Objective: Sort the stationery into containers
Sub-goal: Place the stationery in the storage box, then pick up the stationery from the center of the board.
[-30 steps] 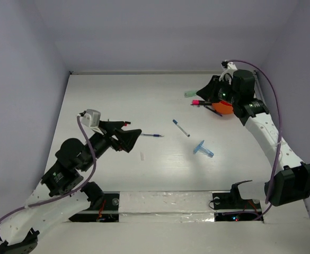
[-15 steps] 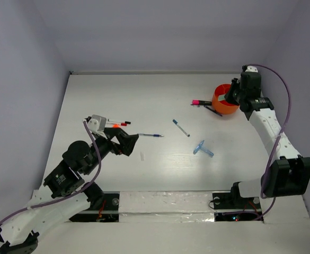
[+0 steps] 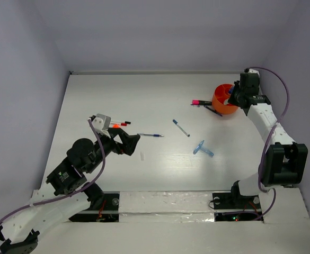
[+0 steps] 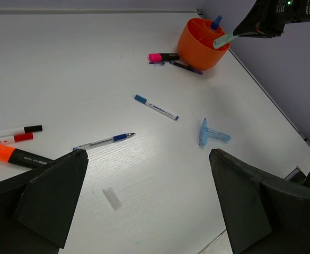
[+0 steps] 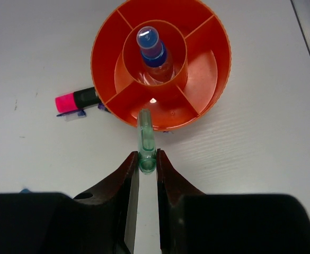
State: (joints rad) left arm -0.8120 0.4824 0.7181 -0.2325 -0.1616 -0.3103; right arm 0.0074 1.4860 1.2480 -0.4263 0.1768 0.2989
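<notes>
The orange cup (image 5: pixel 213 79) has inner dividers, and a blue-capped clear bottle (image 5: pixel 153 53) stands in its centre cell. My right gripper (image 5: pixel 147 161) is shut on a straight green piece (image 5: pixel 145 135) whose tip is over the cup's near rim. In the top view this gripper (image 3: pixel 233 95) is at the cup's (image 3: pixel 218 106) right side. A pink marker (image 3: pixel 198 101) and a dark pen (image 3: pixel 214 111) lie left of the cup. A blue-capped pen (image 3: pixel 180 127), a blue pen (image 3: pixel 150 135) and a blue T-shaped piece (image 3: pixel 202 150) lie mid-table. My left gripper (image 4: pixel 149 206) is open and empty, just short of the blue pen (image 4: pixel 104 141).
An orange highlighter (image 4: pixel 17 156) and thin red-capped and black-capped markers (image 4: pixel 11 135) lie at the left. A small clear cap (image 4: pixel 112 198) lies between my left fingers. The side wall is close behind the cup, and the table's right edge (image 4: pixel 271 100) runs past it.
My right gripper swung with the green piece from the cup's left side to its right side. My left arm shifted slightly, its gripper still by the blue pen.
</notes>
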